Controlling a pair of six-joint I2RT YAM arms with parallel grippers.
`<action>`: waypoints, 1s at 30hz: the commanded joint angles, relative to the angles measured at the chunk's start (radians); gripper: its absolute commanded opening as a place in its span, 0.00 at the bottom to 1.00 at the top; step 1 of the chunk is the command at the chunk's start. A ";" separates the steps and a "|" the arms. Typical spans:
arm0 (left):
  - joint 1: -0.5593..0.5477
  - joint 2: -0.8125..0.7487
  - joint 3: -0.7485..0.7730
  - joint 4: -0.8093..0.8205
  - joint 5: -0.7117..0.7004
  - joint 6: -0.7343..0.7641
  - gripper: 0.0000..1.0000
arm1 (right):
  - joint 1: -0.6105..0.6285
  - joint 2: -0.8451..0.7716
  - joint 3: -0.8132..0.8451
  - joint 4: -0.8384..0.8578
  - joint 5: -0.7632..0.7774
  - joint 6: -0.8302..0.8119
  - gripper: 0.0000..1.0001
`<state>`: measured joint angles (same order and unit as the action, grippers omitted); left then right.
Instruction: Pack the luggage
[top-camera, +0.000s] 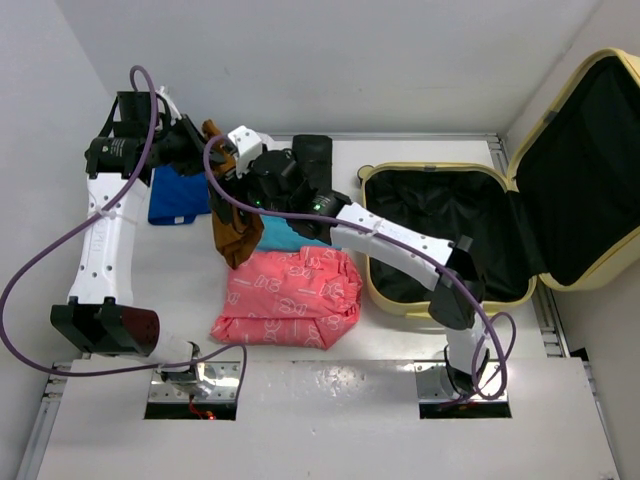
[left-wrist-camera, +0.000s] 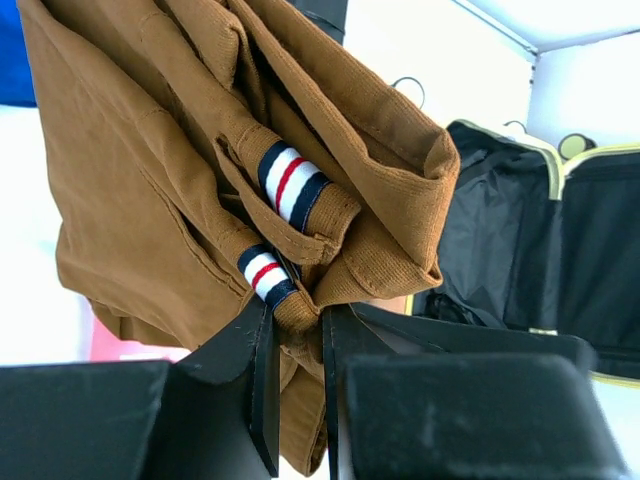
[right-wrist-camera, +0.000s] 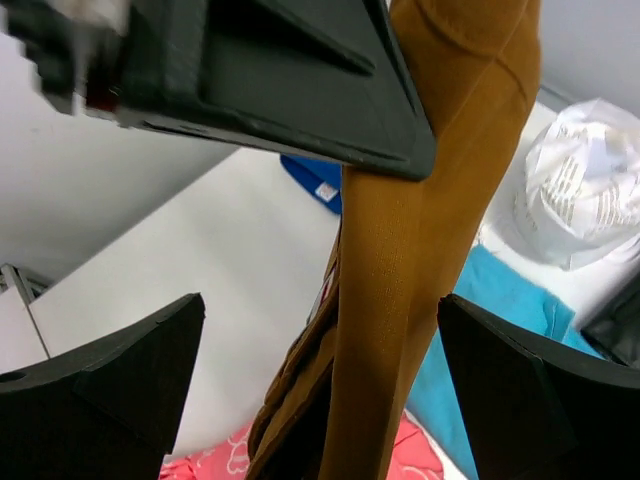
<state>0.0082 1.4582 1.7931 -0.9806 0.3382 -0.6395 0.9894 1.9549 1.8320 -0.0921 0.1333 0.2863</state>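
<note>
Left gripper (left-wrist-camera: 295, 330) is pinched tight on a brown jacket (left-wrist-camera: 200, 180) with striped cuffs, which hangs down. Right gripper (right-wrist-camera: 320, 300) is spread wide, one finger either side of it.

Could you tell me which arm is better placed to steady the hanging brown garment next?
Probably the right: the right gripper, open, straddles the brown garment lower down, while the left gripper is shut on it and occupied.

Table (top-camera: 185, 265): white, flat, before you. Far wall (top-camera: 330, 60): plain white, meeting your table's far edge. Left wall (top-camera: 40, 110), right wall (top-camera: 600, 400): plain, pale grey-white. Near panel (top-camera: 330, 420): white, glossy, two rectangular cut-outs; you see glare at its middle. Light: bright, even.
</note>
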 joint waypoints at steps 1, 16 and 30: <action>-0.007 -0.078 0.008 0.152 0.071 -0.046 0.00 | 0.003 0.006 0.016 -0.014 0.017 0.027 0.99; -0.016 -0.114 -0.044 0.191 0.102 -0.074 0.00 | -0.052 0.042 0.082 -0.017 -0.035 0.047 0.02; 0.055 -0.133 -0.052 0.370 0.021 -0.083 1.00 | -0.188 -0.189 -0.039 -0.014 -0.241 0.132 0.00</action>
<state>0.0231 1.4036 1.7096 -0.7891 0.3756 -0.7025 0.8455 1.9251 1.7931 -0.1833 -0.0578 0.3756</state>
